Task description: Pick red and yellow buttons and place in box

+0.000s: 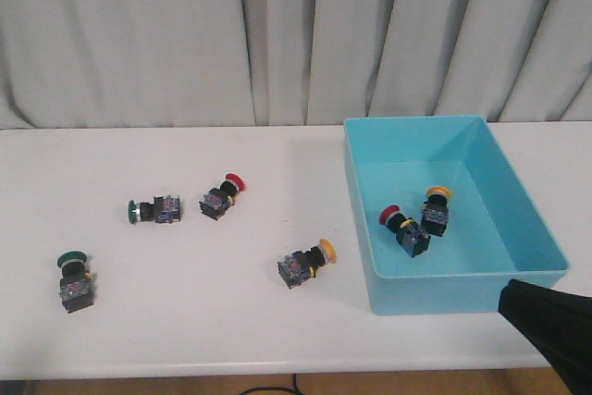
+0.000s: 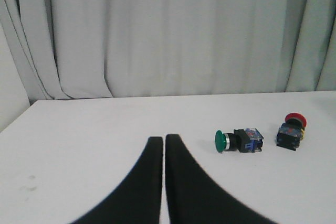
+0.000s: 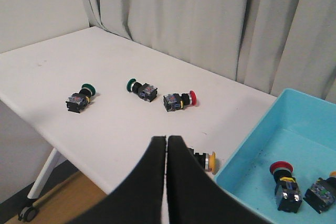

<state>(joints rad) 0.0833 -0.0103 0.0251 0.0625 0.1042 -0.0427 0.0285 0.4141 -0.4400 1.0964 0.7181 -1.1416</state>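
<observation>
The turquoise box stands on the right of the table and holds one red button and one yellow button. A red button and a yellow button lie on the table to its left. My right gripper is shut and empty, held above the table's front edge; the yellow button lies partly hidden behind its fingers. Its arm shows at the front view's lower right corner. My left gripper is shut and empty, with the red button far off.
Two green-capped buttons lie on the left of the table; one shows in the left wrist view. Grey curtains hang behind the table. The table's front edge and a wheeled table leg show in the right wrist view.
</observation>
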